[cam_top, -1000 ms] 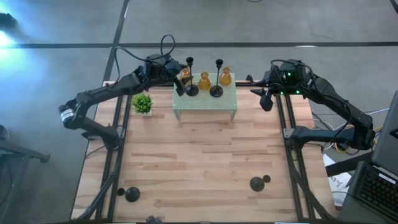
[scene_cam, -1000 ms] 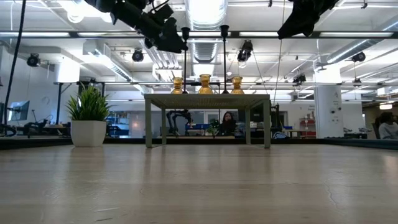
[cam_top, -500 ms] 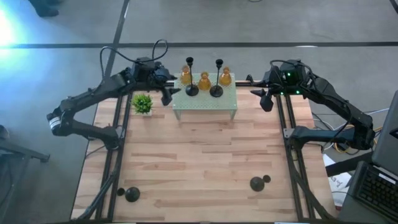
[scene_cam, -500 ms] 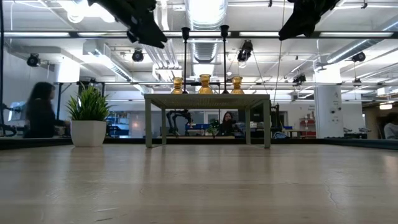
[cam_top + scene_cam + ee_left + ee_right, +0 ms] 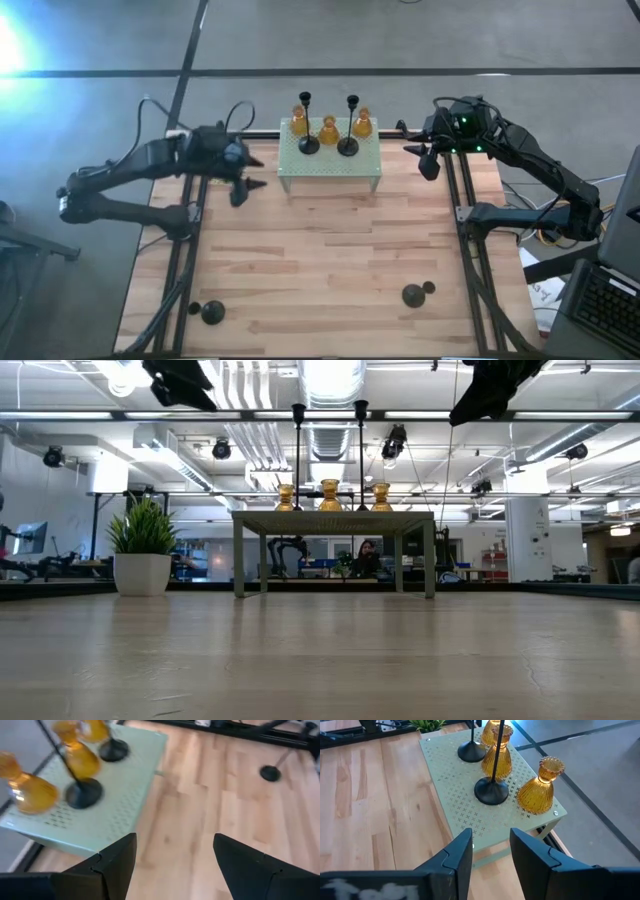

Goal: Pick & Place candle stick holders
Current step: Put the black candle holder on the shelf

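Observation:
Two slim black holders [image 5: 308,143] [image 5: 347,145] stand on their round bases on the mint-green perforated stand [image 5: 330,172]. Three amber holders [image 5: 298,124] [image 5: 328,130] [image 5: 362,125] stand behind them. Two more black holders stand upright on the table, near left [image 5: 210,312] and near right [image 5: 412,294]. My left gripper [image 5: 245,192] is open and empty, left of the stand; its wrist view [image 5: 172,855] shows the stand's corner. My right gripper [image 5: 428,165] is open and empty, right of the stand, and also shows in its wrist view [image 5: 490,852].
A small green potted plant [image 5: 143,550] stands left of the stand; in the high view my left arm covers it. Bare wooden tabletop [image 5: 320,250] lies between the stand and the two near holders. People show in the room beyond the table.
My left gripper has drawn back from the stand's far left corner, going toward the table's left and near edges, and now hangs over the plant. The holders on the stand have stayed in place.

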### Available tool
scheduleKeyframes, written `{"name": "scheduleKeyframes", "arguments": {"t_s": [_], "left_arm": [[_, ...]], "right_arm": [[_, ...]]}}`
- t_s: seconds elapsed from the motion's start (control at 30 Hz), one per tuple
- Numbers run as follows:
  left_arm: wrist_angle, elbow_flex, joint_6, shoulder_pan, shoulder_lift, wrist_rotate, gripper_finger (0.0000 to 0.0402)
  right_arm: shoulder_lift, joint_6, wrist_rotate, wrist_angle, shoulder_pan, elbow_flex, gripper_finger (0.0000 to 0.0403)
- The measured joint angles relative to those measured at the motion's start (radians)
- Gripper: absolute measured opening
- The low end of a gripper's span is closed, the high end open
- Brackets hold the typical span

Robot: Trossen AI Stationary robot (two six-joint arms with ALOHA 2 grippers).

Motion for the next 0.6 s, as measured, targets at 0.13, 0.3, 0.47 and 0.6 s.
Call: {"name": "scheduleKeyframes", "arguments": {"t_s": [0.13,0.3,0.47,0.6], "left_arm": [[-0.047,-0.025,-0.075,-0.157,-0.043,-0.117,0.0268],[-0.143,-0.029,-0.193,-0.331,-0.07,-0.216,0.0268],[-0.163,-0.073,-0.307,-0.495,-0.081,-0.216,0.0268],[-0.167,-0.127,-0.439,-0.614,-0.078,-0.214,0.0268]], "right_arm": [[0.0,0.01,0.0,0.0,0.0,0.0,0.0126],[0.0,0.023,0.0,0.0,0.0,0.0,0.0134],[0.0,0.023,-0.001,0.0,0.0,0.0,0.0136],[0.0,0.026,-0.001,0.0,0.0,0.0,0.0129]]}}
